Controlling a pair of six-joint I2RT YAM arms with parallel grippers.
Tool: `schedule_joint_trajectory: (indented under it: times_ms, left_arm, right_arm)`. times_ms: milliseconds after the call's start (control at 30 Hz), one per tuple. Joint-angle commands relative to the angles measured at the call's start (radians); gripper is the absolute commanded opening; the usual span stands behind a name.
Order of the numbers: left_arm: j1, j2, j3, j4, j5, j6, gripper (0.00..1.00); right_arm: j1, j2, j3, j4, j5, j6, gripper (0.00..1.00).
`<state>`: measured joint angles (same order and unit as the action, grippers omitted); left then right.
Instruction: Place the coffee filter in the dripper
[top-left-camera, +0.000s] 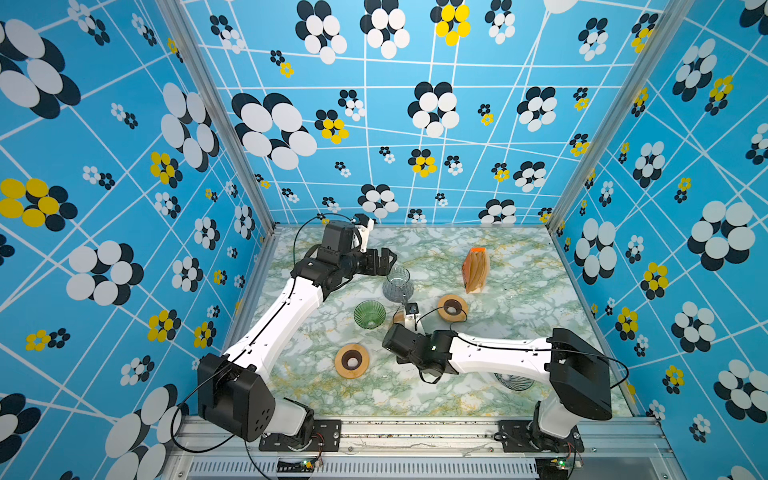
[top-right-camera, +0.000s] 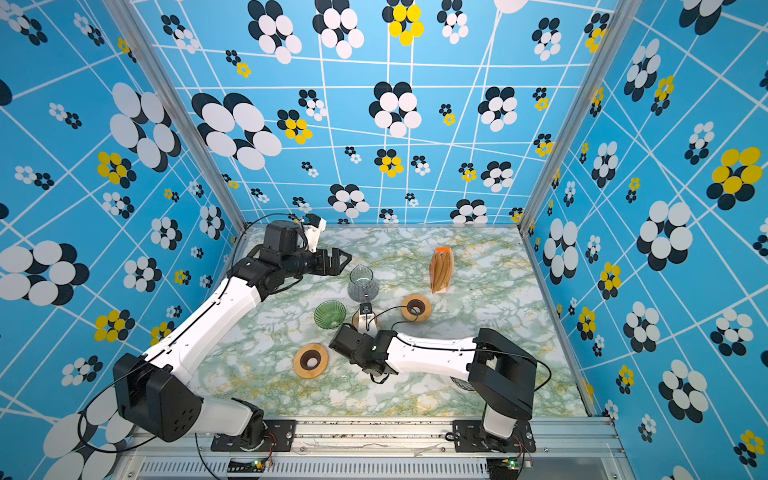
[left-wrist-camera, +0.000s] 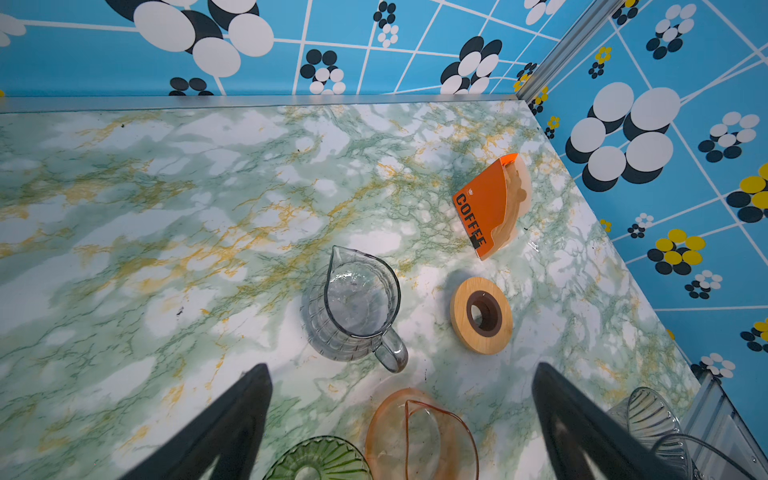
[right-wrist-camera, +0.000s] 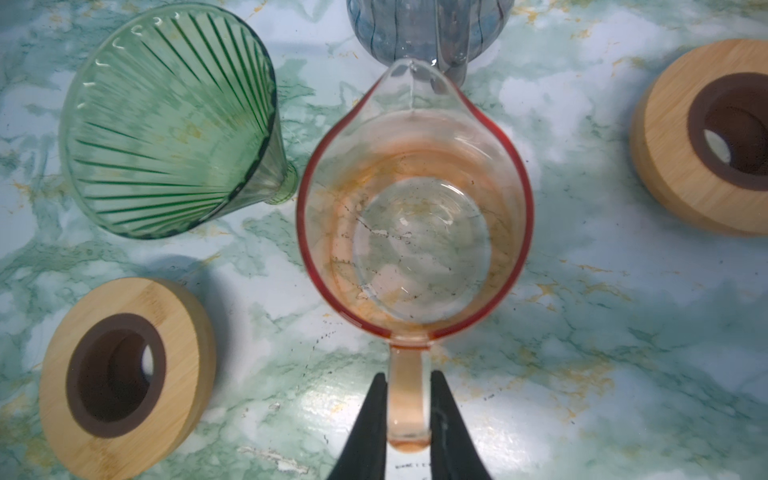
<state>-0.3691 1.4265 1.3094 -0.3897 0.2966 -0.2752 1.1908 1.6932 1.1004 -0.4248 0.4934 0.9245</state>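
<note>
Coffee filter pack (left-wrist-camera: 490, 203), an orange card sleeve printed COFFEE with brown paper filters showing at its clear side, stands on the marbled worktop (top-left-camera: 519, 332) towards the back right, well apart from both arms. The green dripper (right-wrist-camera: 166, 124), a ribbed glass cone, stands upright near the middle, just beside an orange jug (right-wrist-camera: 415, 216) and near a clear jug (left-wrist-camera: 353, 303). Two wooden rings (top-left-camera: 352, 360) lie flat nearby. The left end effector (top-left-camera: 382, 262) hangs above the clear jug with its jaws spread wide and nothing in them. The right end effector (right-wrist-camera: 407, 376) has its jaws drawn in against both sides of the orange jug's handle, apparently gripping it. No filter has been taken out yet. A single filter is likely very light, thin and soft, easy to crease or tear, so a gentle pinch on its exposed top edge seems the best hold. The pack itself looks light enough to slide or tip when a filter is pulled, so it may need steadying.
</note>
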Motion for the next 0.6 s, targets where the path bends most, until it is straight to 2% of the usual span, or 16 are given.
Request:
schedule_joint_trajectory:
  times_ms: [0,233,567]
  left_arm:
    - [0.000,-0.023,0.020,-0.010,-0.014,0.018,0.99]
    - [0.001,-0.024,0.019,-0.011,-0.019,0.019,0.99]
    - [0.001,-0.021,0.019,-0.007,-0.013,0.016,0.99]
  right_arm:
    - [0.007,-0.067,-0.043,-0.040,0.022,0.003,0.18]
    - [0.023,-0.158,-0.123,-0.075,0.011,0.025,0.18]
    - [0.111,-0.233,-0.203,-0.097,0.040,0.079,0.18]
